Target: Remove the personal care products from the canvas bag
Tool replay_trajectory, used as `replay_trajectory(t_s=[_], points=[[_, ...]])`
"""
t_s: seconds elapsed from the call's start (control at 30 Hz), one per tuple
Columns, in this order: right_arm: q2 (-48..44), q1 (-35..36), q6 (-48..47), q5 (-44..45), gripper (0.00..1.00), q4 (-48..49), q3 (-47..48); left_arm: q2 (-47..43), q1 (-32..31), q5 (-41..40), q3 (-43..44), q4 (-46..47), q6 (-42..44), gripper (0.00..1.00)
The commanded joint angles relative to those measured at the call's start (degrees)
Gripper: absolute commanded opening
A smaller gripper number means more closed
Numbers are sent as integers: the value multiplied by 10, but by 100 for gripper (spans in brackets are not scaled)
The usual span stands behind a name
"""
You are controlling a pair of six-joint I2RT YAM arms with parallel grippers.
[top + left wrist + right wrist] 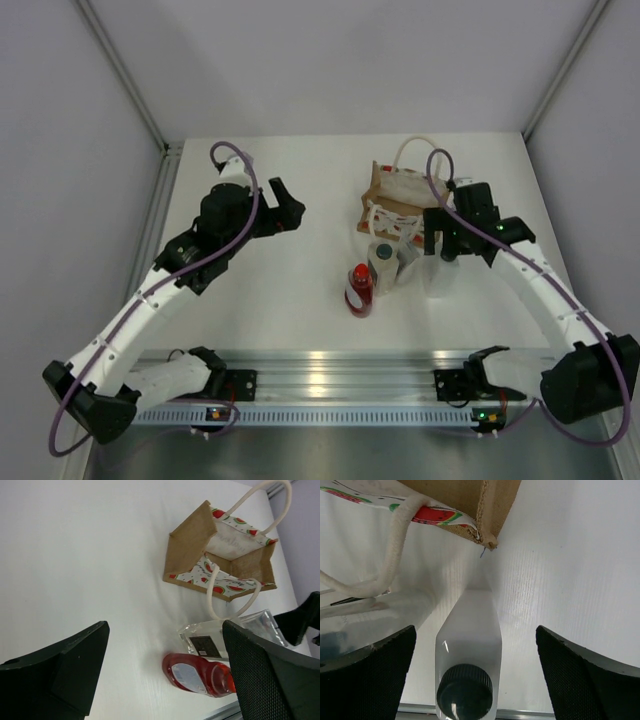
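Overhead view facing down, close wrist views, shared canvas bag (383,190)

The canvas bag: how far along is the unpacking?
Mostly done, it seems. The red bottle, a whitish bottle and a dark-capped bottle stand on the table outside the canvas bag. The right tool hangs open around the dark-capped bottle; the left tool is open, empty. What shows of the bag's inside looks empty; a fourth container I cannot confirm.
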Motion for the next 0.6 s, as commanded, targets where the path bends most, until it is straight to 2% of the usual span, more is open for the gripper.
replay_trajectory(t_s=[0.0,0.1,0.3,0.57], points=[[-55,8,1,14,99,24,36,-29,2,-60,9,-83,26,99],[-100,8,3,22,100,24,38,-49,2,-148,20,-159,36,99],[-222,7,4,62,99,38,21,-78,3,-227,26,-258,49,99],[-393,7,-11,117,99,35,-18,-136,3,-289,-8,-271,70,99]])
